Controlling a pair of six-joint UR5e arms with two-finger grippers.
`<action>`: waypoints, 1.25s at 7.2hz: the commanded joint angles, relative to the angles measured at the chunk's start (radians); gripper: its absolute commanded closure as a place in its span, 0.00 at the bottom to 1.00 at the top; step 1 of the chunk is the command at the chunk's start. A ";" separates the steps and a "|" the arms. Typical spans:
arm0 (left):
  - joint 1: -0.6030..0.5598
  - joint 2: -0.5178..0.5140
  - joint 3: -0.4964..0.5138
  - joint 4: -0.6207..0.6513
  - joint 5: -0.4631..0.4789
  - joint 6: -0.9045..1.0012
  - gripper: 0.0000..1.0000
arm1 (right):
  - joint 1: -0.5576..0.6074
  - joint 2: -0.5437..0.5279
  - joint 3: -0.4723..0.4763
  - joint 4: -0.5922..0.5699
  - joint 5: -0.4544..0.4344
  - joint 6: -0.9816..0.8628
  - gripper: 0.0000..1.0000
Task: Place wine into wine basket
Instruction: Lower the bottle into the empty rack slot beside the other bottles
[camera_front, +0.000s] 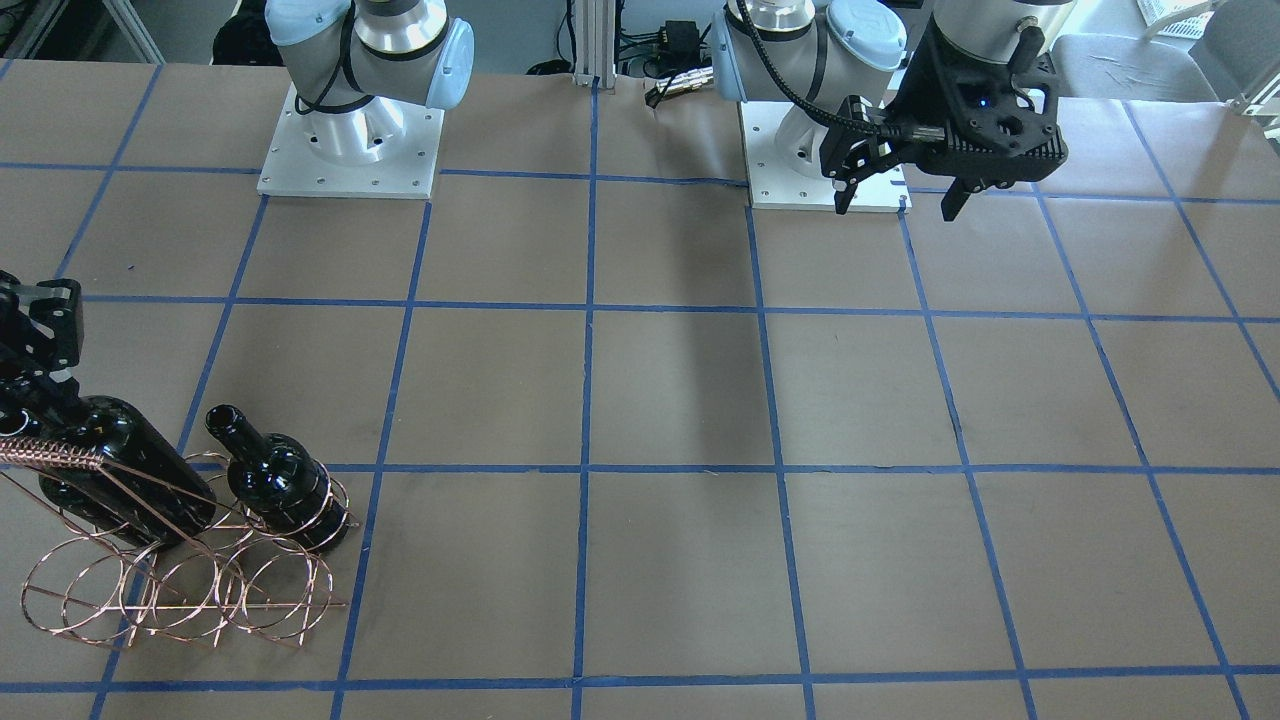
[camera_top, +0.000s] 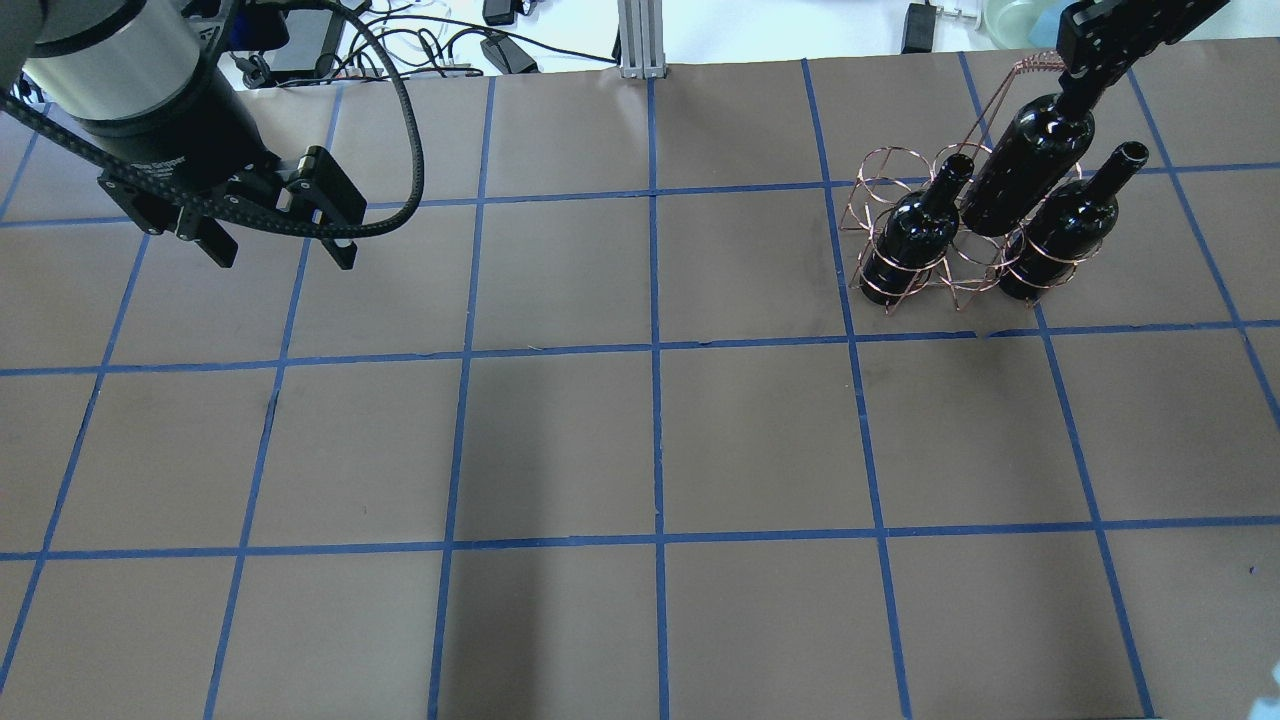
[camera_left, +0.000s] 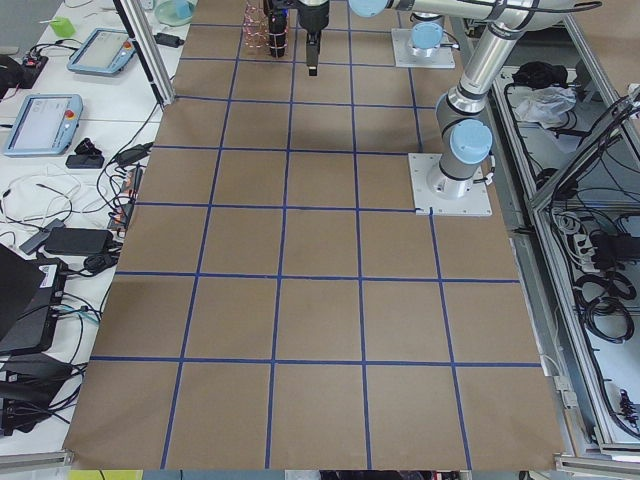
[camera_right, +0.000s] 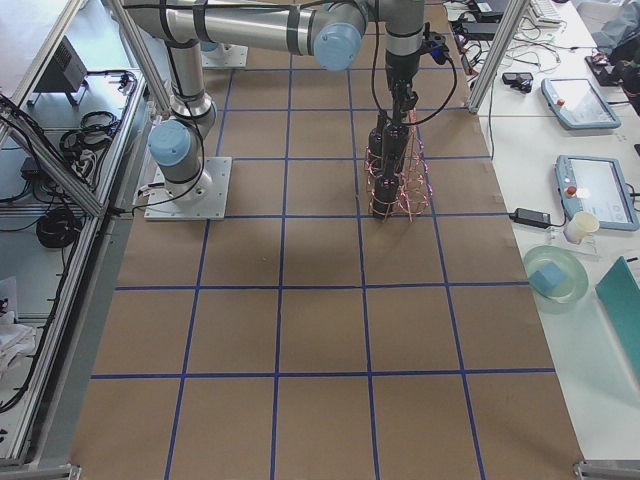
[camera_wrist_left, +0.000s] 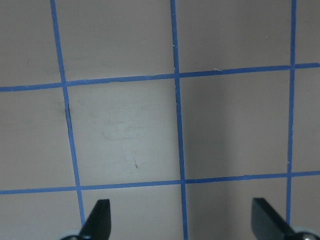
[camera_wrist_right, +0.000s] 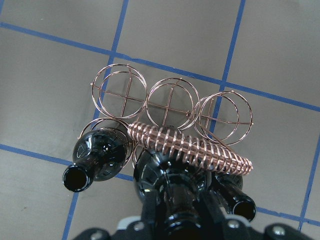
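Note:
The copper wire wine basket (camera_top: 888, 168) stands at the far right of the table in the top view and at the near left in the front view (camera_front: 180, 590), and shows in the right wrist view (camera_wrist_right: 170, 100). Two black wine bottles stand in its near hoops, one on the left (camera_top: 915, 235) and one on the right (camera_top: 1065, 230). My right gripper (camera_top: 1085, 85) is shut on the neck of a third bottle (camera_top: 1030, 165), held tilted between them beside the coiled handle (camera_wrist_right: 190, 145), its base at the middle hoop. My left gripper (camera_top: 280, 250) hangs open and empty over the far left of the table.
The basket's back row of three hoops (camera_wrist_right: 120, 92) holds nothing. The arm bases (camera_front: 350, 150) stand at the robot's side of the table. Cables and a metal post (camera_top: 640, 40) lie beyond the far edge. Blue tape lines grid the brown table top (camera_top: 650, 430).

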 joint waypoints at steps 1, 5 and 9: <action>0.000 0.002 0.000 0.004 -0.003 0.001 0.00 | 0.001 0.001 0.004 0.014 -0.002 -0.003 0.77; 0.002 -0.003 0.000 0.016 0.011 0.012 0.00 | 0.003 0.002 0.073 -0.006 -0.011 -0.011 0.77; 0.003 -0.006 0.000 0.021 0.011 0.017 0.00 | -0.002 0.025 0.108 -0.021 -0.018 -0.064 0.76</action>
